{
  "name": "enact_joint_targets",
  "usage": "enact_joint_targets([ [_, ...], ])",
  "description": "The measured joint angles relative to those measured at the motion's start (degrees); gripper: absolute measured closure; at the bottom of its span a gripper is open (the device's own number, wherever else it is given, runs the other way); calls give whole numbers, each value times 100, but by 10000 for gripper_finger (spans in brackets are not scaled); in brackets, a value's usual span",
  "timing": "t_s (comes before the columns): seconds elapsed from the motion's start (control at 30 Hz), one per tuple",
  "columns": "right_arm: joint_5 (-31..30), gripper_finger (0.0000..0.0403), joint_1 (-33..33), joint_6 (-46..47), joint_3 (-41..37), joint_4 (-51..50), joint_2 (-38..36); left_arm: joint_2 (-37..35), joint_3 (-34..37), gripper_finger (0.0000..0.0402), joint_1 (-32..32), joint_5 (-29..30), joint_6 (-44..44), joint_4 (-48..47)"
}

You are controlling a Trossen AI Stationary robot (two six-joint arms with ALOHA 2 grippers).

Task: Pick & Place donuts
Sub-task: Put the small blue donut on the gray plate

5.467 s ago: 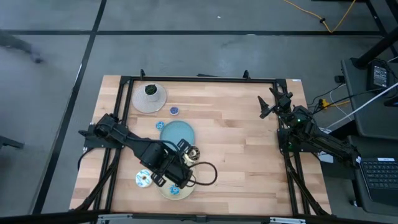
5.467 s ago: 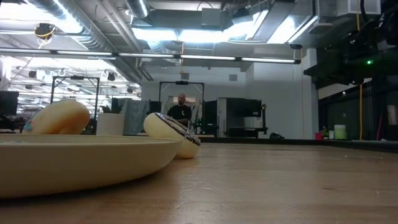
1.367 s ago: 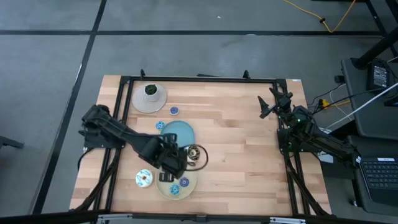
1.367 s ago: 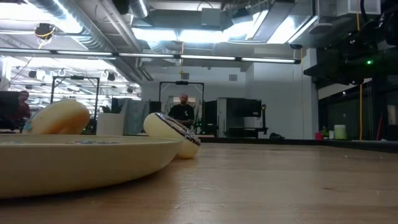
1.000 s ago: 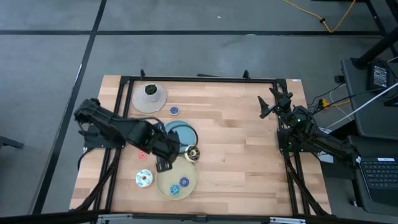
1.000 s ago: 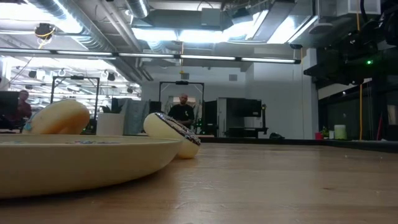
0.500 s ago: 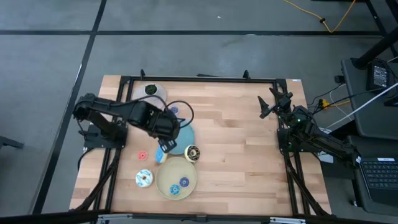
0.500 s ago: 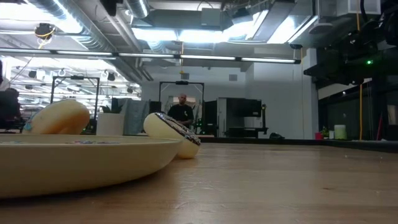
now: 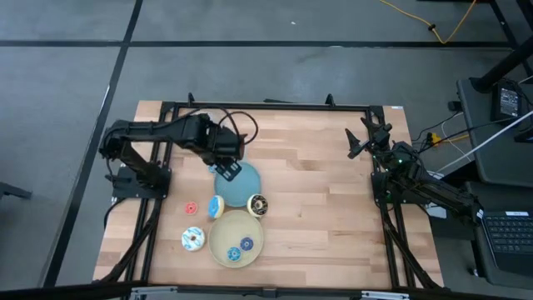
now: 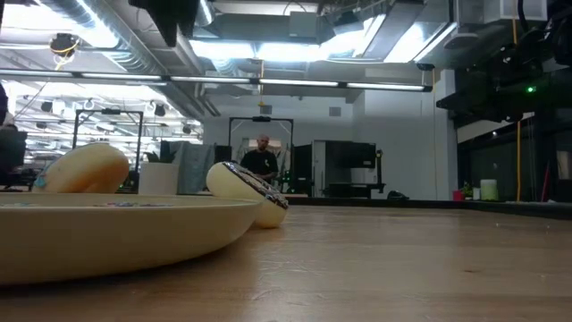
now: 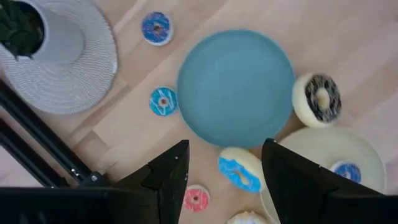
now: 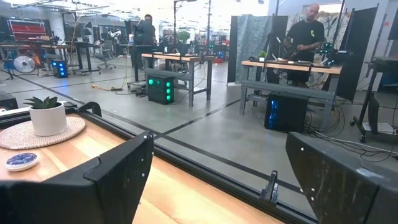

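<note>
A blue-iced donut point(image 11: 240, 172) lies on the worktop point(image 9: 316, 200) between the blue plate point(image 11: 236, 87) and the beige plate point(image 9: 236, 242), which holds a small blue donut point(image 9: 246, 244). A chocolate-topped donut point(image 9: 257, 205) sits just right of it. The left pincer point(image 9: 227, 172) hangs over the blue plate's far edge, fingers spread and empty. The right pincer point(image 9: 356, 142) waits at the far right, apparently spread.
</note>
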State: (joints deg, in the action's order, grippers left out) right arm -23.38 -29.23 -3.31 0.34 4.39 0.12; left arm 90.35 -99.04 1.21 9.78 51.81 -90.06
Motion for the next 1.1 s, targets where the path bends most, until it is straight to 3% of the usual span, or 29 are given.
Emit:
enact_joint_targets([
  [0.6, 0, 38, 0, 0, 1, 1, 2, -336, 0, 209, -824, 100, -328, 2],
  [1.1, 0, 38, 0, 0, 2, 2, 2, -423, 0, 212, -1610, 58, -2212, 4],
])
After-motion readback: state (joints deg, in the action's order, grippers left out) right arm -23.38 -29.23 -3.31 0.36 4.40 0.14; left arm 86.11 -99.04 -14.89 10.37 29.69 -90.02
